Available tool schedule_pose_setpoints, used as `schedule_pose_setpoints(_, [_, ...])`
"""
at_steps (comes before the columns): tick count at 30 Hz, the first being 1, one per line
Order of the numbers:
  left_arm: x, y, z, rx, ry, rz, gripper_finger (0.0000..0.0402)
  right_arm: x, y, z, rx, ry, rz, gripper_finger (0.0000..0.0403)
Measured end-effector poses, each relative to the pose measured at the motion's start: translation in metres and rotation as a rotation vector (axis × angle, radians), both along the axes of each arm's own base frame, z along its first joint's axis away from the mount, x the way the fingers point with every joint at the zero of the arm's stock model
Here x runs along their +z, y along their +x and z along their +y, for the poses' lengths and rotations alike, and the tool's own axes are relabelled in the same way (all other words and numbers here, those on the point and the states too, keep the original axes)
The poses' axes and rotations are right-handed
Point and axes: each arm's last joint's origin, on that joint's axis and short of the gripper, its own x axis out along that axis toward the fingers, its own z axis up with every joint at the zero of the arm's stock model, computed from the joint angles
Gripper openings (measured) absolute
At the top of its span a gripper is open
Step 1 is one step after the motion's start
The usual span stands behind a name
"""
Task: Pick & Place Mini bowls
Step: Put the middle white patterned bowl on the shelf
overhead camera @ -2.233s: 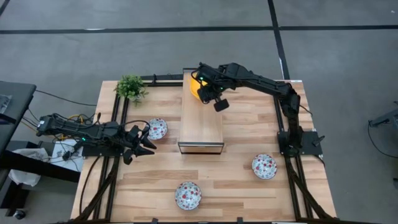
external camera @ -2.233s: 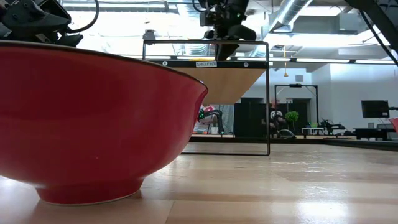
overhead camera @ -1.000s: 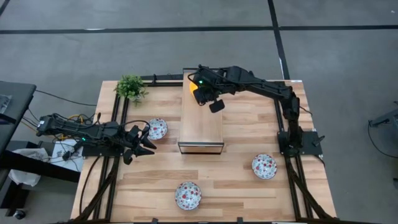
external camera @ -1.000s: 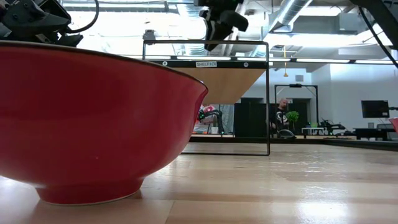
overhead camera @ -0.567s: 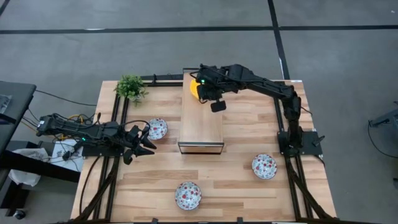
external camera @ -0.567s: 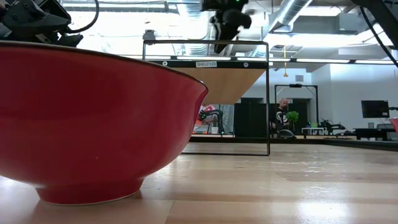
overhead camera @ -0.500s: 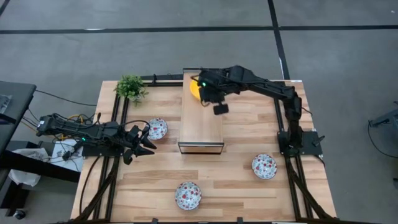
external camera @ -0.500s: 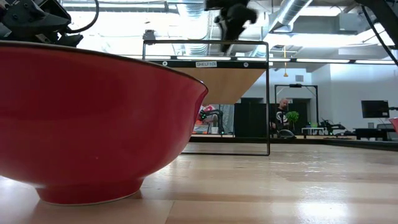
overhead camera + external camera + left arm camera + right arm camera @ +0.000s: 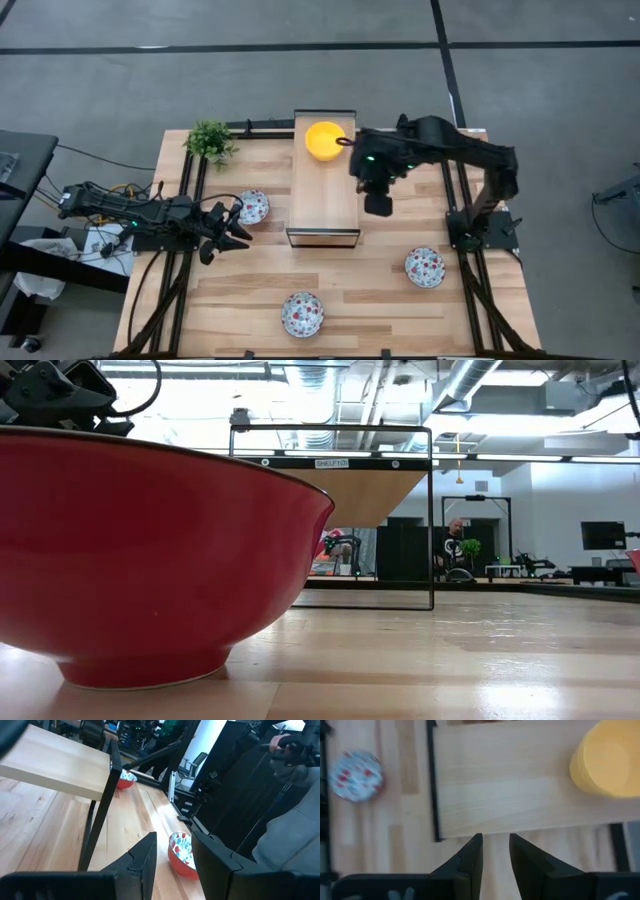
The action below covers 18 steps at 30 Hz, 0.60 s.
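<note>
High view: my right gripper (image 9: pixel 378 205) hung in the middle-right of the frame, just past the right edge of the raised wooden shelf (image 9: pixel 323 190), above the table (image 9: pixel 390 290).
Right gripper state: my two fingers (image 9: pixel 470 857) stood a little apart with a clear gap between them, and nothing was held.
Yellow bowl: the yellow bowl (image 9: pixel 325 140) sat on the far end of the shelf, in the upper middle of the frame, apart from my right gripper; whether it was one bowl or a stack I could not tell.
Right wrist view: the yellow bowl (image 9: pixel 610 762) filled the upper right corner on the shelf top, and a speckled bowl (image 9: pixel 356 776) lay on the table at the upper left.
Left gripper: my left gripper (image 9: pixel 228 228) waited at the left edge of the table, centre-left of the frame, fingers apart and holding nothing.
Speckled bowl near left gripper: the near speckled bowl (image 9: pixel 253 207) lay just beside my left fingertips, left of the shelf.
Other speckled bowls: the bottom bowl (image 9: pixel 302 313) lay at bottom centre, and the lower-right bowl (image 9: pixel 425 267) lay in the lower right, well apart from each other.
Low view: a red bowl side (image 9: pixel 150 560) filled the left half of the frame, with the shelf frame (image 9: pixel 332 520) behind it.
Plant: the small plant (image 9: pixel 210 140) stood in the upper left corner of the table.
</note>
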Motion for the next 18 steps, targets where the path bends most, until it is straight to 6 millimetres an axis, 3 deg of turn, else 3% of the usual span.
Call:
schedule_pose_setpoints(10, [0.001, 0.000, 0.000, 0.000, -0.004, -0.007, 0.0121, 0.018, -0.025, 0.045, -0.113, 0.145, -0.062, 0.0085])
schedule_pose_setpoints(15, [0.002, 0.000, 0.000, 0.000, -0.007, -0.015, 0.0121, 0.013, -0.025, 0.070, -0.075, 0.167, -0.036, 0.0085])
schedule_pose_setpoints(18, [0.002, 0.000, 0.000, 0.000, -0.008, -0.020, 0.0121, 0.000, -0.026, 0.085, -0.065, 0.170, 0.025, 0.0085])
